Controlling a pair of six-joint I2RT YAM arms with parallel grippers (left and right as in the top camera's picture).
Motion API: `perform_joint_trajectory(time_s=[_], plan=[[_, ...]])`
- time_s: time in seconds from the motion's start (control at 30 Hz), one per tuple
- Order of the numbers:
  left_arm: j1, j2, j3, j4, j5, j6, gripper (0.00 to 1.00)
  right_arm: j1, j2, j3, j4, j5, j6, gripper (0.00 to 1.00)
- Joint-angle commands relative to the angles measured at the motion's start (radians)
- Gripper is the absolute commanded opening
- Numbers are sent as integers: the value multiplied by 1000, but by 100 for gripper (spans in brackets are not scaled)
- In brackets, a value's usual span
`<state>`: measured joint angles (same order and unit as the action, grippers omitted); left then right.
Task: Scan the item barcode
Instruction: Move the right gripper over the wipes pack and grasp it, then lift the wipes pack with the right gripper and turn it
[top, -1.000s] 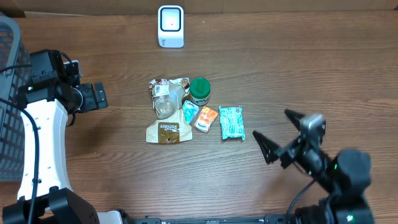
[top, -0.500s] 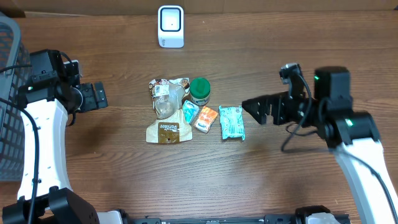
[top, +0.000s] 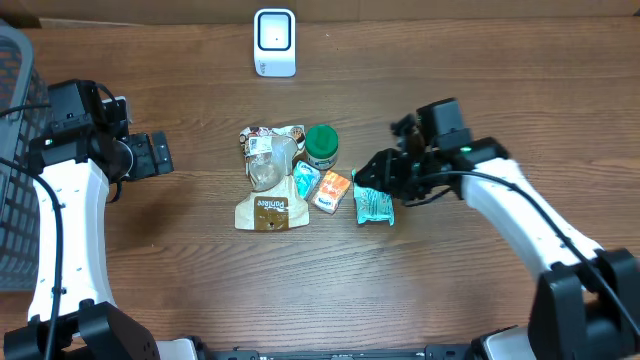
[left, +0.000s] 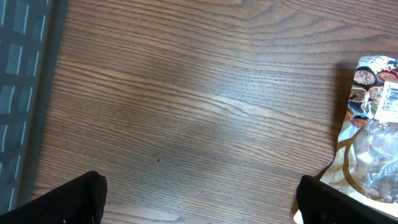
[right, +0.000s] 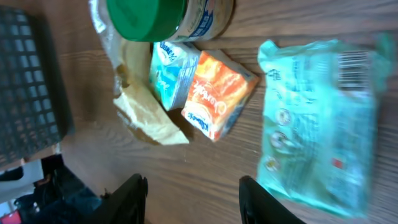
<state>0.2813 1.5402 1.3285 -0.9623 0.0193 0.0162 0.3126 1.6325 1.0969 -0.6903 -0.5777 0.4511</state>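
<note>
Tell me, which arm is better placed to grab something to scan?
The right, probably. The right gripper hovers at the edge of the teal packet, while the left gripper hangs open over bare table, apart from every item.

I see a brown wood-grain worktop. A white scanner stands at top centre. Mid-frame lies a cluster: a brown pouch, a green-lidded jar at its upper right, a blue packet touching an orange packet, and a teal packet rightmost, just beside them.
</note>
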Motion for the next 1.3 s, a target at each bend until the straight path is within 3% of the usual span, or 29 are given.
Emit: perform_joint_trajectory(time_s=[0.0, 0.37, 0.67, 0.93, 1.13, 1.27], plan=[[1, 3, 9, 1, 7, -17, 100, 76, 27, 21, 29, 149, 183, 45], [1, 3, 9, 1, 7, -17, 100, 198, 166, 21, 98, 217, 340, 45], [1, 3, 9, 1, 7, -17, 99, 142, 176, 21, -65, 265, 320, 45], [1, 3, 8, 1, 7, -17, 100, -56, 176, 33, -142, 220, 125, 45], [1, 3, 9, 1, 7, -17, 100, -122, 169, 102, -241, 142, -65, 49], [1, 3, 8, 1, 7, -17, 100, -158, 163, 225, -365, 139, -280, 62]])
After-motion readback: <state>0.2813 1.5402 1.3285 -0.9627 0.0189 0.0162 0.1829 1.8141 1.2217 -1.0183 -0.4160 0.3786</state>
